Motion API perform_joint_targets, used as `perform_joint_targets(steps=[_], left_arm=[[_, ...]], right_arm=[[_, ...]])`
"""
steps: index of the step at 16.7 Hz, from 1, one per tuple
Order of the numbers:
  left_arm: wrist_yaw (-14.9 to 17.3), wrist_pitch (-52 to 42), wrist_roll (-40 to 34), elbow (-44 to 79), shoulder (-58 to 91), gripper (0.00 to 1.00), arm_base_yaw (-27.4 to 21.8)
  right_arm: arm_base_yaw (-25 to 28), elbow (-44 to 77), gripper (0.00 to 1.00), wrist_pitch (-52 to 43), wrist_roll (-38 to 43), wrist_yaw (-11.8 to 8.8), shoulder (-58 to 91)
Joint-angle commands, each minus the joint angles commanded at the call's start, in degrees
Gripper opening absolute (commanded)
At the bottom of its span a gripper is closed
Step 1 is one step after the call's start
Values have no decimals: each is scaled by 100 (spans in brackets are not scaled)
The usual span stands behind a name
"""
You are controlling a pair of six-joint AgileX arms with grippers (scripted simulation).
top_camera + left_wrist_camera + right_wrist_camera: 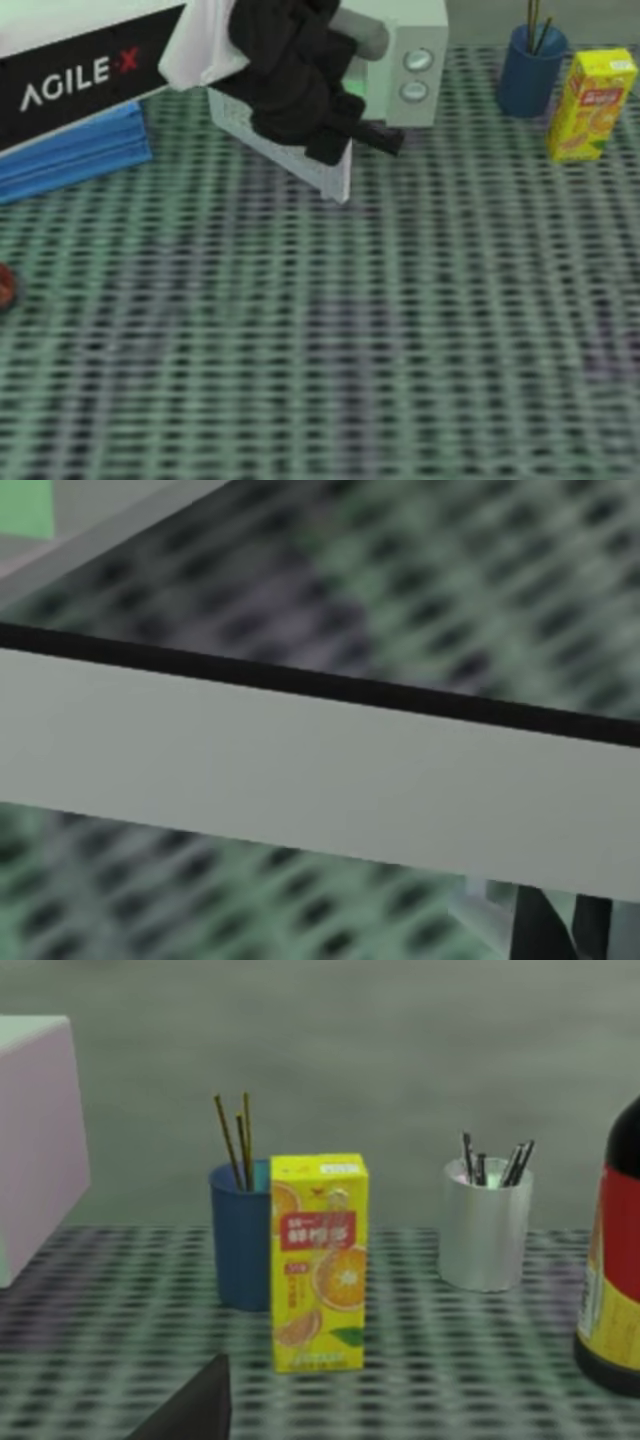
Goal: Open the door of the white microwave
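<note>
The white microwave [425, 25] stands at the back of the table, its two grey knobs [416, 76] facing forward. Its door [332, 176] is swung out from the front at an angle, the free edge toward the table's middle. My left arm reaches over the microwave, and my left gripper [375, 138] sits behind the door, on its inner side. In the left wrist view the door [320, 770] crosses as a broad pale band, with the left gripper [565, 930] mostly hidden behind it. My right gripper [200, 1410] is parked off to the right, outside the top view.
A blue tray [70, 160] lies at the back left under my left arm. A blue cup with sticks [530, 70] and a yellow juice carton [590, 105] stand right of the microwave. Farther right are a white cup [485, 1225] and a dark bottle [615, 1270].
</note>
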Motion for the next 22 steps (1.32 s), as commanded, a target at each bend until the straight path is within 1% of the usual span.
perform_joint_targets(steps=[3,22], left_arm=[[98,49,184,-166,-111,0,57],[98,49,184,-166,-111,0,57]], right_arm=[[0,0,100,0,0,0,0],[0,0,100,0,0,0,0]])
